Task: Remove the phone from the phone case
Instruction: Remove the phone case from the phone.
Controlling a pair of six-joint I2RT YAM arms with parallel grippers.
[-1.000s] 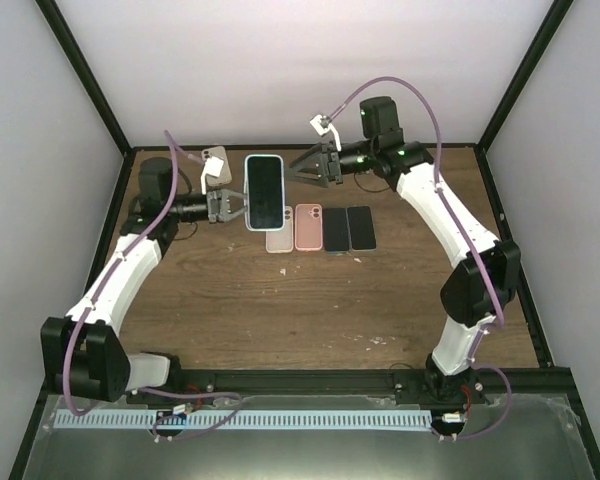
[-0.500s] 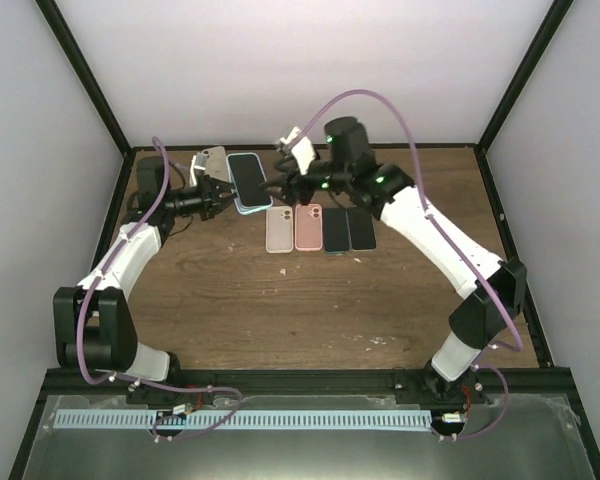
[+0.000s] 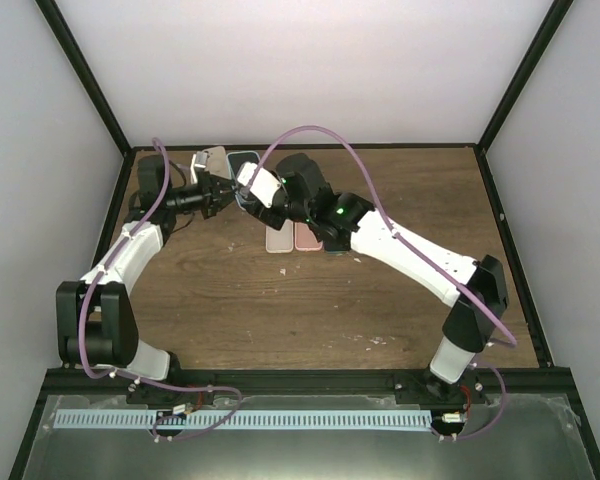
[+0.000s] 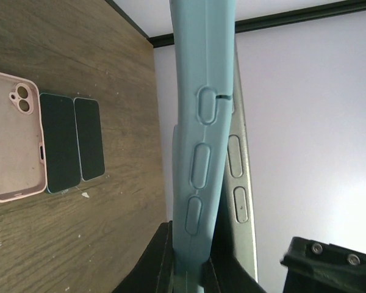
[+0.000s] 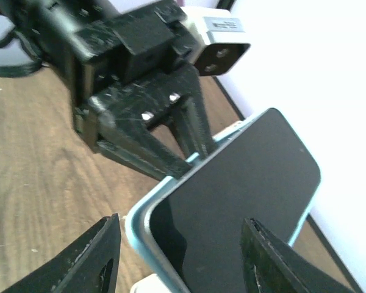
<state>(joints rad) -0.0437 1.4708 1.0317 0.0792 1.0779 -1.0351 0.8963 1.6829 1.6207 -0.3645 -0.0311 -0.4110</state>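
The phone sits screen-up in a light blue phone case. My left gripper is shut on the case's long side and holds it above the table. In the left wrist view the case edge stands upright between my left gripper's jaws, and the phone's grey side has parted from it. My right gripper is open, one finger on each side of the phone's near corner, neither touching. From above, my right gripper covers most of the case.
On the table lie a pale case and a pink case, with dark phones partly under my right arm. The left wrist view shows the pink case beside two dark phones. A beige case lies at the back left.
My right arm has swung left and down onto the held phone, and its jaws have narrowed. My left gripper has drawn the cased phone back toward the rear left.
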